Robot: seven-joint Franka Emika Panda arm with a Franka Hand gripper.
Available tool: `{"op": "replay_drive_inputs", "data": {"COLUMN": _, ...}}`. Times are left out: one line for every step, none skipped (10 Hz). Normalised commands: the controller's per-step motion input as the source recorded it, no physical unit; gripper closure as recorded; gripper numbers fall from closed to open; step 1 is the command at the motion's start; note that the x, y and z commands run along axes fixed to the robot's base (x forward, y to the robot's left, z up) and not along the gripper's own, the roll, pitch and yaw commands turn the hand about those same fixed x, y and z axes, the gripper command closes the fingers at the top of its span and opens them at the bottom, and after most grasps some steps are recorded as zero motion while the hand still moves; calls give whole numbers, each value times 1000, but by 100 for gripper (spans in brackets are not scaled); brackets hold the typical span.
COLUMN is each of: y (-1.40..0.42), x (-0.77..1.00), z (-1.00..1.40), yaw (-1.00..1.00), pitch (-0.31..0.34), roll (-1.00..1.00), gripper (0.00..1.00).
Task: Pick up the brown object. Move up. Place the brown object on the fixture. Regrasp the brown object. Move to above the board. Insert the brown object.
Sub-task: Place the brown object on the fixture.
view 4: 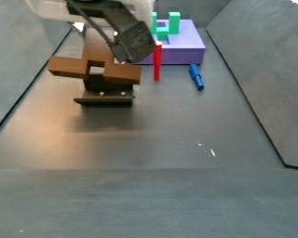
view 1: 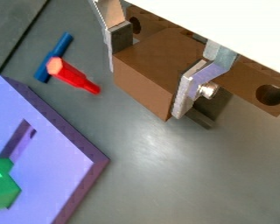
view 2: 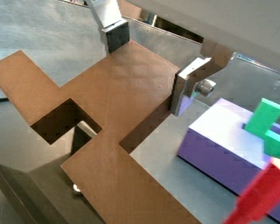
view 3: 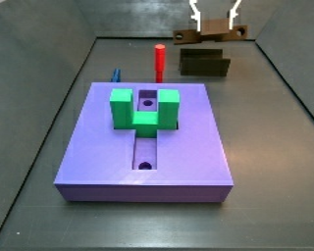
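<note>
The brown object point(view 3: 210, 37) is a wood-coloured bar, and in both side views it hangs level just over the fixture point(view 3: 206, 63). My gripper point(view 3: 214, 26) comes down on it from above and is shut on its middle. In both wrist views the silver fingers point(view 1: 116, 37) press against opposite sides of the brown object point(view 1: 149, 70), and a round hole shows near one end. From the lower side view, the brown object point(view 4: 92, 69) sits right above the dark fixture point(view 4: 105, 96), with the gripper point(view 4: 124, 48) on it. I cannot tell whether the bar touches the fixture. The lavender board point(view 3: 146, 137) lies apart.
A green U-shaped block point(view 3: 142, 106) stands on the board over its slot. A red upright peg point(view 3: 160, 61) and a small blue piece point(view 3: 117, 75) sit between board and fixture. Grey walls point(view 4: 27, 65) enclose the floor on both sides.
</note>
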Motion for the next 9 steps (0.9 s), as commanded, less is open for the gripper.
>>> {"op": "replay_drive_inputs", "data": {"y": 0, "x": 189, "z": -254, "yaw": 0, "pitch": 0, "roll": -320, "gripper": 100}}
{"op": "replay_drive_inputs", "data": {"y": 0, "x": 220, "z": -300, "yaw": 0, "pitch": 0, "roll": -280, "gripper": 100}}
{"op": "replay_drive_inputs", "data": {"y": -9, "x": 97, "z": -357, "yaw": -26, "pitch": 0, "roll": -174, "gripper": 100}}
{"op": "replay_drive_inputs", "data": {"y": 0, "x": -9, "z": -357, "yaw": -106, "pitch": 0, "roll": -303, "gripper": 100}}
{"op": "replay_drive_inputs", "data": {"y": 0, "x": -37, "z": -314, "yaw": -117, "pitch": 0, "roll": -311, "gripper": 100}}
{"op": "replay_drive_inputs", "data": {"y": 0, "x": -71, "z": -300, "yaw": -149, "pitch": 0, "roll": -217, "gripper": 100}}
{"op": "replay_drive_inputs", "data": {"y": 37, "x": -49, "z": -260, "yaw": -186, "pitch": 69, "roll": -106, "gripper": 100}}
{"op": "replay_drive_inputs", "data": {"y": 69, "x": -40, "z": -183, "yaw": -206, "pitch": 129, "roll": 0, "gripper": 100}}
{"op": "replay_drive_inputs", "data": {"y": 91, "x": -74, "z": -149, "yaw": -200, "pitch": 140, "roll": 0, "gripper": 100}}
